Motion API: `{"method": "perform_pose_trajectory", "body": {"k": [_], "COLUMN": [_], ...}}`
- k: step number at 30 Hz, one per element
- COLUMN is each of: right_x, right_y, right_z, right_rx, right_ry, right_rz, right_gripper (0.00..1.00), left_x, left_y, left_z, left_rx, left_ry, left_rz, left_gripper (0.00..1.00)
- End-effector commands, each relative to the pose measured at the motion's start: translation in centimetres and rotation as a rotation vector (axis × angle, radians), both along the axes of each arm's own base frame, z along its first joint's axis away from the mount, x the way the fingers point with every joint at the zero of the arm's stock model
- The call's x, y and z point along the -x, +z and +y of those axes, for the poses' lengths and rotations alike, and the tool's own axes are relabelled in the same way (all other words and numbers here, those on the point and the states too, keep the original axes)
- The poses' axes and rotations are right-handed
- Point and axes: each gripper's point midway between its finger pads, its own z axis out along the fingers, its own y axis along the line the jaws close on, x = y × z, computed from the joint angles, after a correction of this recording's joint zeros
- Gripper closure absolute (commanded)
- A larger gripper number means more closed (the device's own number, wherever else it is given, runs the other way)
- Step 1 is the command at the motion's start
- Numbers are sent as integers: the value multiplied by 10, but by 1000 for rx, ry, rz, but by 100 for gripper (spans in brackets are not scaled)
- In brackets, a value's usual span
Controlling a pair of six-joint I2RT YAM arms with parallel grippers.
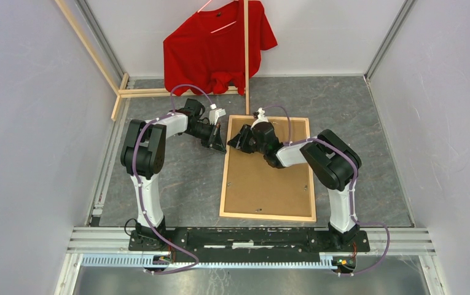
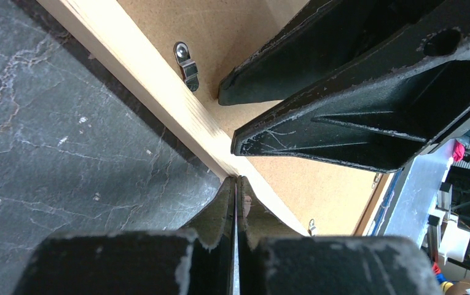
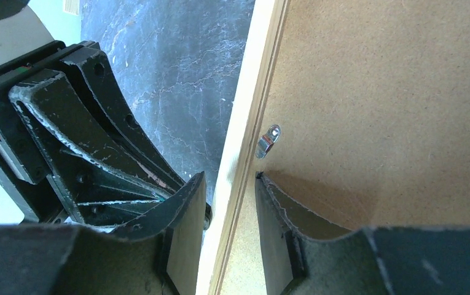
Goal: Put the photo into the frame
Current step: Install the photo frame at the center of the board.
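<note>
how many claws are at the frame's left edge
2: the left claw, shut, tips at the frame's left rail from outside; the right claw straddles that same rail beside it. Neither is hidden.

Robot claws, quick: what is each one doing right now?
Left gripper: closed, apparently empty, at the edge of the light wooden picture frame.
Right gripper: open, astride that edge.

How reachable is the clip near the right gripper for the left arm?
Probably yes: the shut left gripper sits at the frame just short of the clip, though the right gripper crowds it.
</note>
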Motion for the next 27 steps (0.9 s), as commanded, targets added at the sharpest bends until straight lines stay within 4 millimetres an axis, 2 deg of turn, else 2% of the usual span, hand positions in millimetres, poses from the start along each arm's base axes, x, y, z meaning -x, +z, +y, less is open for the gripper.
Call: {"method": "perform_pose_trajectory", "body": {"k": [1, 8, 27], "right_x": [4, -5, -14], "right_y": [-28, -26, -42], "right_z": [-15, -9, -10], "right_rx": [107, 109, 153], "right_ry": [-29, -34, -53], "right_rz": [49, 39, 58], "right_gripper": [58, 57, 58], "left_x": [1, -1, 1], "left_y": [0, 4, 5], "left_z": [-4, -4, -4], "left_rx": [-6, -3, -1], "left_ry": [-22, -19, -27], "left_rz": [-42, -47, -50], "left_gripper": [96, 96, 97]}}
